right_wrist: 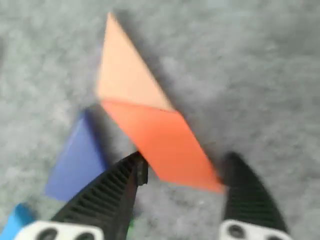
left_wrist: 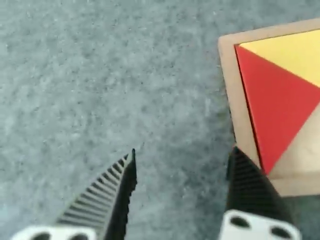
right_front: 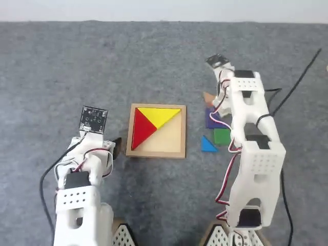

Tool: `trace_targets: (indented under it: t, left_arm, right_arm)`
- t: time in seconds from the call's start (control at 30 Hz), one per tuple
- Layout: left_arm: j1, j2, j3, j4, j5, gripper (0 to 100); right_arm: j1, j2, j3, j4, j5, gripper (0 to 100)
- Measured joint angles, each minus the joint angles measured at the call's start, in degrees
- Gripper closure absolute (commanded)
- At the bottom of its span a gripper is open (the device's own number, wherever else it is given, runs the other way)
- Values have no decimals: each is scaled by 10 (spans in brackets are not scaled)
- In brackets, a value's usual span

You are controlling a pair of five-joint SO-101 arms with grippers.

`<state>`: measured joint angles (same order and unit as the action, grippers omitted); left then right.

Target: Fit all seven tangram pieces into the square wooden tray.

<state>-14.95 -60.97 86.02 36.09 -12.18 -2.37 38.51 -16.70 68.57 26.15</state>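
Right tool (right_wrist: 186, 165) open, empty, at orange parallelogram (right_wrist: 165, 145); left tool (left_wrist: 183, 152) open, empty, beside wooden tray (left_wrist: 227, 75) holding red triangle (left_wrist: 275, 95), yellow triangle (left_wrist: 290, 52).

We see the bench (right_front: 154, 61) covered in grey cloth, fuzzy and matt like felt, while the tray (right_front: 156, 152) is pale bare wood with a smooth matt face. The red piece (right_front: 141, 130) and yellow piece (right_front: 160, 116) look smooth and evenly painted. The left gripper (left_wrist: 184, 150) is ribbed black plastic on white plastic.
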Motion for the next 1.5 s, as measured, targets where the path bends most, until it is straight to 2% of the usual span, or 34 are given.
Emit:
trace_targets:
  t: [0.07,0.2,0.37,0.5,0.63,0.73,0.93,1.17,1.3,1.37,1.5]
  left_arm:
    - [0,0,0,0,0,718]
    - [0,0,0,0,0,718]
    - [0,0,0,0,0,718]
    - [0,0,0,0,0,718]
    - [0,0,0,0,0,718]
    - [0,0,0,0,0,718]
    - [0,0,0,0,0,718]
    - [0,0,0,-1,0,718]
    - [0,0,0,-1,0,719]
    - [0,0,4,-1,0,719]
    - [0,0,9,-1,0,719]
  right_arm:
    - [10,2,-10,-1,-4,893]
    - [10,3,-10,-1,-7,960]
    - [13,3,-13,55,-20,991]
    - [52,3,-11,126,-98,991]
    - [94,-2,-11,182,-120,991]
    - [144,-16,-9,186,-151,991]
    - [269,-105,47,149,-164,990]
    - [271,-280,290,-9,-164,989]
    - [273,-324,380,-55,-159,987]
    - [281,-325,387,-60,-135,945]
    - [304,-325,387,-64,-115,778]
